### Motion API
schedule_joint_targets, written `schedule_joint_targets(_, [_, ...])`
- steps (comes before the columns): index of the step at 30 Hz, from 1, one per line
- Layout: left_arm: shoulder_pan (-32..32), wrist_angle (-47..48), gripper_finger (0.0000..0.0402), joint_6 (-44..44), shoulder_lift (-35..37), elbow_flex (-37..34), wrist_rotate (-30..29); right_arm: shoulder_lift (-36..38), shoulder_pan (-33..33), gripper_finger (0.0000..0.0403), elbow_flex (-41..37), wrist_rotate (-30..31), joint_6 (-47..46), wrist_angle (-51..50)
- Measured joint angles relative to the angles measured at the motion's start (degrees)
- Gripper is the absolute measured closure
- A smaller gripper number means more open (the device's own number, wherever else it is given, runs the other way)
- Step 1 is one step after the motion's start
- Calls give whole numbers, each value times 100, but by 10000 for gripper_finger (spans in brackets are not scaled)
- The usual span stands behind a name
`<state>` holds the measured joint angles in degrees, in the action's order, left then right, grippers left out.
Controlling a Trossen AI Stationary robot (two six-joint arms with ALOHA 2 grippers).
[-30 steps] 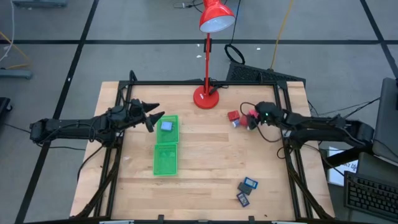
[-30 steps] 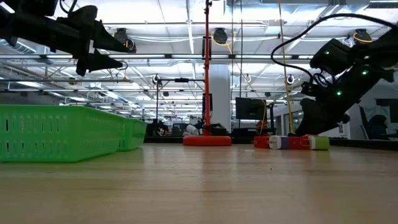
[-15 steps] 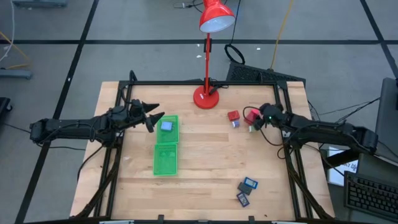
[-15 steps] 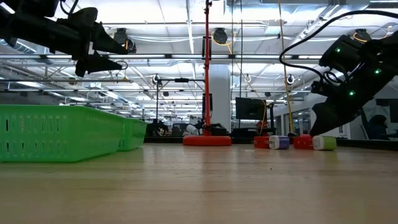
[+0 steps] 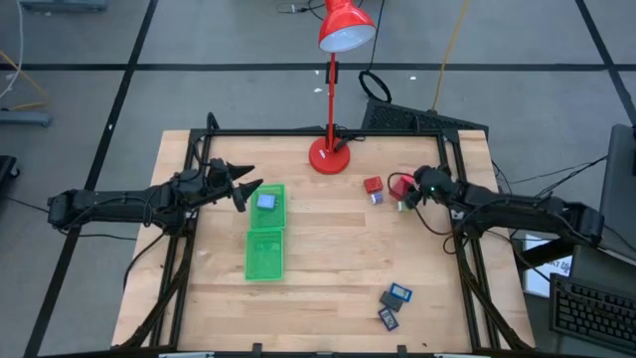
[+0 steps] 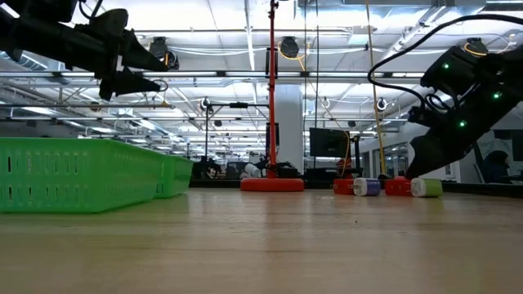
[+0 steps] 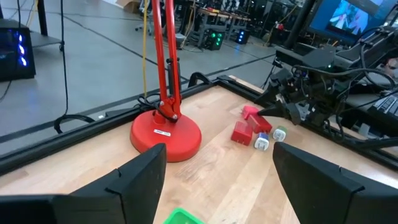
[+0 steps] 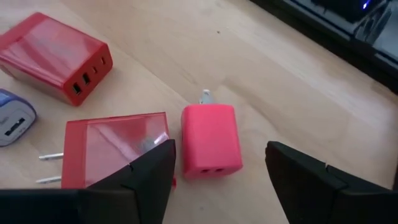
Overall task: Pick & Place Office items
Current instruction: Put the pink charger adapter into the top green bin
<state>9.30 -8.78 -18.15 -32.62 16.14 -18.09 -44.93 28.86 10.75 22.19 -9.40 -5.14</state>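
Several small chargers lie on the table at the far right: a pink block (image 8: 209, 142), a red block with prongs (image 8: 115, 149), another red block (image 8: 56, 56) and a whitish-blue bit (image 8: 12, 124). My right gripper (image 8: 227, 183) is open, one finger on either side of the pink block, just short of it and slanting down. Two dark rectangles with blue faces (image 5: 394, 304) lie near the front right. A blue piece (image 5: 266, 201) rests in the green tray (image 5: 264, 254). My left gripper (image 5: 248, 187) hangs open above the tray's far left corner.
A tall red desk lamp stands on its round base (image 5: 329, 155) at the far middle, close to the chargers. The long green tray (image 6: 82, 173) lies left of centre. A black frame rail (image 5: 459, 199) runs along the table's right edge under my right arm.
My right gripper has stayed over the cluster of chargers, rising a little and tipping. The chargers under it now show apart on the table. For the last half second it has moved only slightly, and it is now closing.
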Motion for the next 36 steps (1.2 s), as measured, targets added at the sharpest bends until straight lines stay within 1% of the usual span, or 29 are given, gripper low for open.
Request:
schedule_joint_targets(4, [0, 0, 117, 133, -2, 0, 0, 7, 4, 182, -423, -152, 74, 789])
schedule_joint_targets(7, [0, -2, 119, 142, 0, -2, 0, 7, 6, 189, -534, -237, 124, 1082])
schedule_joint_targets(12, [0, -4, 110, 149, -1, -2, 0, 4, 4, 194, -545, -240, 40, 1038])
schedule_joint_targets(16, [0, -4, 102, 149, -2, -2, 0, 0, 0, 194, -552, 115, -222, 1076])
schedule_joint_targets(18, [0, -4, 99, 149, 0, -2, -1, 0, 8, 195, -539, 39, -323, 1140])
schedule_joint_targets(21, [0, -4, 96, 149, 0, -2, -2, -13, -7, 195, -390, -284, -324, 1088])
schedule_joint_targets(23, [0, -4, 97, 149, -2, -2, -2, -4, -8, 195, -261, -314, -350, 1097])
schedule_joint_targets(25, [0, -4, 100, 149, 0, -2, -2, -4, -11, 194, -119, -319, -462, 875])
schedule_joint_targets(27, [0, -3, 103, 149, -1, -2, -2, -7, -11, 185, 3, -331, -480, 556])
schedule_joint_targets(30, [0, -2, 110, 149, 0, -2, -2, -4, -11, 160, 80, -378, -432, 495])
schedule_joint_targets(33, [0, 0, 115, 149, 0, -2, -2, -4, -7, 127, 80, -117, -350, 419])
schedule_joint_targets(36, [-1, 2, 120, 149, -1, -4, -2, -4, 68, 104, 80, -126, -342, 272])
